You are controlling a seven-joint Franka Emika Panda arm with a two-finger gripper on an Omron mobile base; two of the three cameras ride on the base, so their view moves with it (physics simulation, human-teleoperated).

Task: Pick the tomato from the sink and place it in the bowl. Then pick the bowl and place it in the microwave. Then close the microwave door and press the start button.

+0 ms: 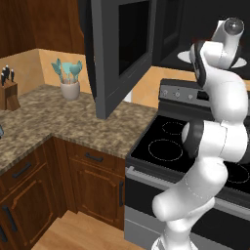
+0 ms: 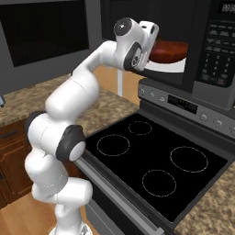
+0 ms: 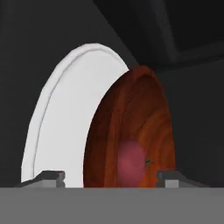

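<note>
Glossy wooden bowl (image 3: 131,131), round pink tomato (image 3: 130,164) inside, on white plate (image 3: 65,127), pincer (image 3: 109,177) apart

Even, soft rendered light with faint shadows. The arm (image 1: 215,141) shines bright white; the microwave (image 2: 202,41) interior stays dim. In the hand view the tomato (image 3: 130,164) looks blurred, and the bowl (image 3: 131,131) is glossy.
</note>
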